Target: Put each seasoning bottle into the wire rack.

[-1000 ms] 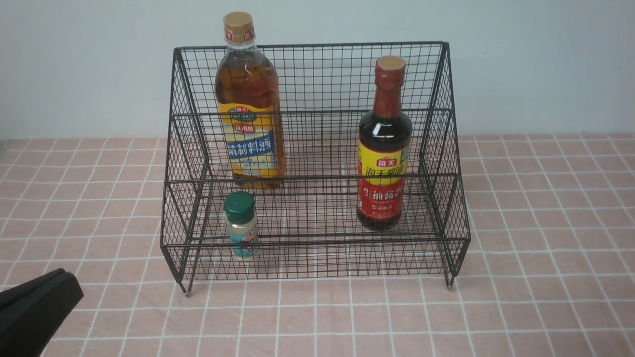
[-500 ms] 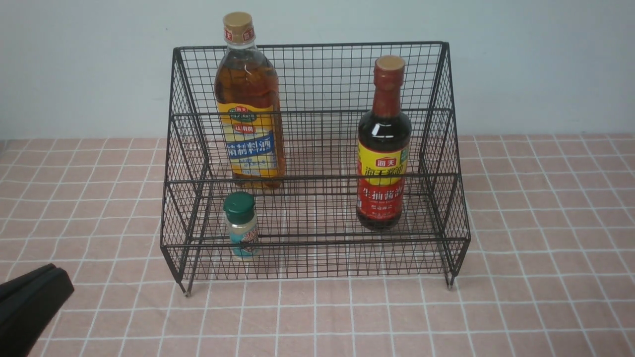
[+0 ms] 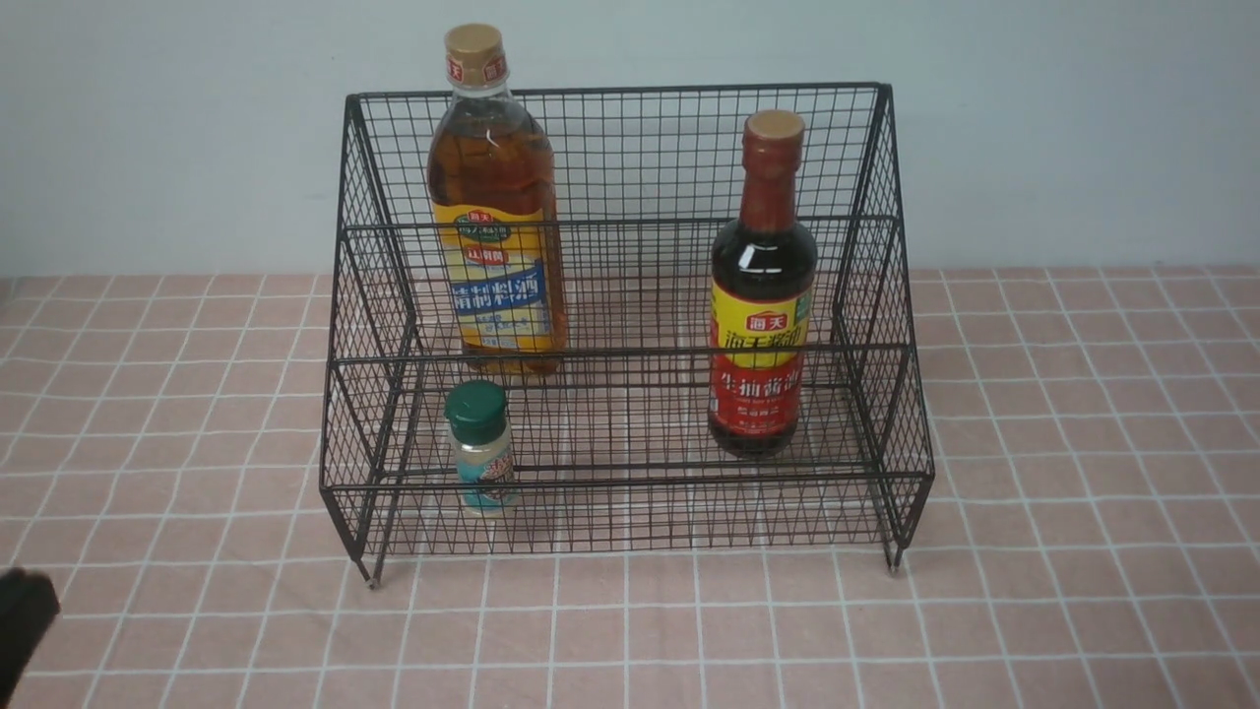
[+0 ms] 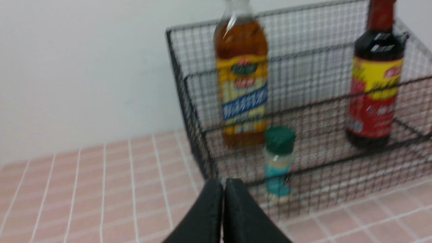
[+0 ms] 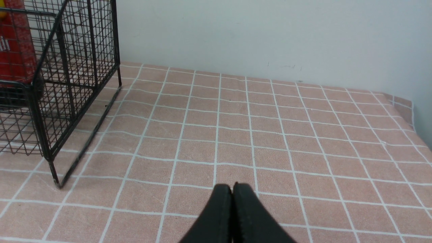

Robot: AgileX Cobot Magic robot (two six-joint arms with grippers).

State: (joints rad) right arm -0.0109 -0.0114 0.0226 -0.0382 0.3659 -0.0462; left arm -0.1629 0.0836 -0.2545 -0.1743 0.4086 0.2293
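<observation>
Bottles first: all three stand upright inside the large black wire-mesh two-tier rack [image 3: 630, 315]. The tall clear bottle of amber liquid with the gold cap and yellow-blue label [image 3: 495, 207] is on the upper tier at about 11 o'clock of the rack's middle. The dark soy-sauce bottle with the red neck and yellow-red label [image 3: 763, 295] stands on the lower tier at 3 o'clock. The tiny green-capped shaker jar [image 3: 479, 448] sits on the lower tier at 7 o'clock, just behind the front mesh.

What you should note is the change: over the last second the left claw [image 4: 223, 192] has slid back from the rack toward 8 o'clock, and in the front view only a dark corner of it now shows at the frame's edge. Its jaws are pressed together with nothing between them, well clear of the rack. The right claw [image 5: 232, 194] also has its jaws together and empty, hovering over the pink checked cloth of the counter [image 5: 303, 135], out past the rack's 3 o'clock side.

You can judge the placing finished; nothing remains on the cloth in view, and the left arm appears to be retiring.
</observation>
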